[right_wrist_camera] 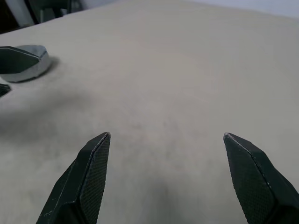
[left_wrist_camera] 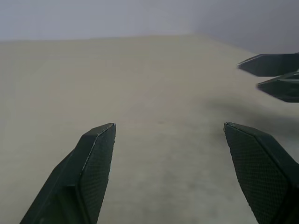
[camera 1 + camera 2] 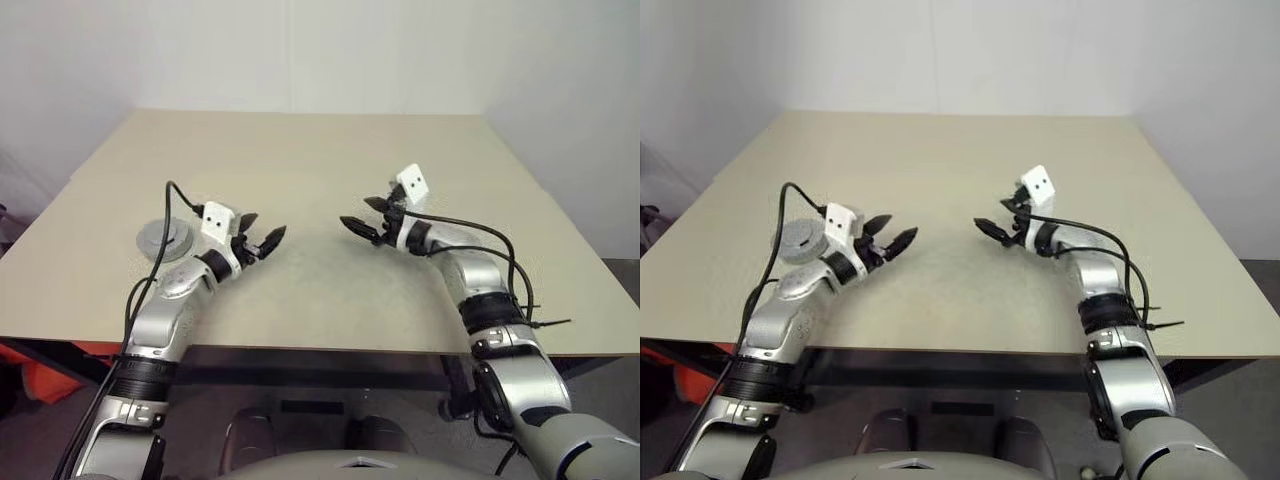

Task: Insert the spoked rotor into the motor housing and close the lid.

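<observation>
Fingers (image 3: 274, 237) of left gripper (image 3: 259, 239) spread, empty, facing right gripper (image 3: 366, 217), likewise spread and empty, across bare table (image 3: 320, 150). Behind left fingers, beside that wrist: round grey assembly, lid (image 3: 166, 237) on top, apparently closed already; rotor and housing not discernible.

Left wrist view: own pads (image 2: 88, 163) apart, nothing between.

Right wrist view: pads (image 1: 86, 177) apart; lid (image 1: 32, 58) well beyond, much nearer left arm.

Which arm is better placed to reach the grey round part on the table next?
Left. The grey disc lies just beside the left arm, behind its open left pincer; the right pincer is farther across the table.
</observation>
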You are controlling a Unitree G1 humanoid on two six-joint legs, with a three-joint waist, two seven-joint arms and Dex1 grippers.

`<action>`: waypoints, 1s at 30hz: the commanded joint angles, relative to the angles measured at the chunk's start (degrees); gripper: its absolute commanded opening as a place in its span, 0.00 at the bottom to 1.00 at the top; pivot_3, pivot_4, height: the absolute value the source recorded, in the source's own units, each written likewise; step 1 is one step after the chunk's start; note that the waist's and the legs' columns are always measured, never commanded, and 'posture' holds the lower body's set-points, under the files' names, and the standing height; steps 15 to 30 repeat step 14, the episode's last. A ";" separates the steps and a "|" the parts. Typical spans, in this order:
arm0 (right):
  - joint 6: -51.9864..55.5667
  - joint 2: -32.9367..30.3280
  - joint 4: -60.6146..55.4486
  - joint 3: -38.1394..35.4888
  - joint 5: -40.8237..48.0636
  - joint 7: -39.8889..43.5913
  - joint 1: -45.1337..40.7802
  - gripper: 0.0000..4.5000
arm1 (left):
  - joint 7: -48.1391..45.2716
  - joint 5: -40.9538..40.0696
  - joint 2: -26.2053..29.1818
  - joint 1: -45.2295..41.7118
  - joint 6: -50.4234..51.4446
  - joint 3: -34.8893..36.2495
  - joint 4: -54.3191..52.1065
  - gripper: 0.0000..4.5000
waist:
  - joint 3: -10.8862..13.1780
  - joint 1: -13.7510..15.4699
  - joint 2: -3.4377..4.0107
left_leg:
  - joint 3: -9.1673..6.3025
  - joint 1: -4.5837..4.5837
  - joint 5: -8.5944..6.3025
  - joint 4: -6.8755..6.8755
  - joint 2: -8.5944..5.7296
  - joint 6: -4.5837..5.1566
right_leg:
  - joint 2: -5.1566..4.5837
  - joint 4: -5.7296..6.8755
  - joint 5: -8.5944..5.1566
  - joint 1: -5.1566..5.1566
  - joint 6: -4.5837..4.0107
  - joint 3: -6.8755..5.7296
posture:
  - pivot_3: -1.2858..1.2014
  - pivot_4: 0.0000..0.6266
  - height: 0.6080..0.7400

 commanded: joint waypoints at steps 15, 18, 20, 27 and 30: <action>-3.81 -1.52 -10.11 -2.26 0.69 0.80 6.04 0.97 | -2.40 2.14 -3.94 -0.16 -1.45 0.37 0.02 0.87 | 0.01 -0.23 0.13 | 0.03 0.12 0.00 0.01 0.00 0.00 | 0.01 -0.02 -0.16 0.05 0.27 0.01 | 0.52 0.00 1.00; -3.81 -1.52 -10.11 -2.26 0.69 0.80 6.04 0.97 | -2.40 2.14 -3.94 -0.16 -1.45 0.37 0.02 0.87 | 0.01 -0.23 0.13 | 0.03 0.12 0.00 0.01 0.00 0.00 | 0.01 -0.02 -0.16 0.05 0.27 0.01 | 0.52 0.00 1.00; -3.81 -1.52 -10.11 -2.26 0.69 0.80 6.04 0.97 | -2.40 2.14 -3.94 -0.16 -1.45 0.37 0.02 0.87 | 0.01 -0.23 0.13 | 0.03 0.12 0.00 0.01 0.00 0.00 | 0.01 -0.02 -0.16 0.05 0.27 0.01 | 0.52 0.00 1.00; -3.81 -1.52 -10.11 -2.26 0.69 0.80 6.04 0.97 | -2.40 2.14 -3.94 -0.16 -1.45 0.37 0.02 0.87 | 0.01 -0.23 0.13 | 0.03 0.12 0.00 0.01 0.00 0.00 | 0.01 -0.02 -0.16 0.05 0.27 0.01 | 0.52 0.00 1.00; -3.81 -1.52 -10.11 -2.26 0.69 0.80 6.04 0.97 | -2.40 2.14 -3.94 -0.16 -1.45 0.37 0.02 0.87 | 0.01 -0.23 0.13 | 0.03 0.12 0.00 0.01 0.00 0.00 | 0.01 -0.02 -0.16 0.05 0.27 0.01 | 0.52 0.00 1.00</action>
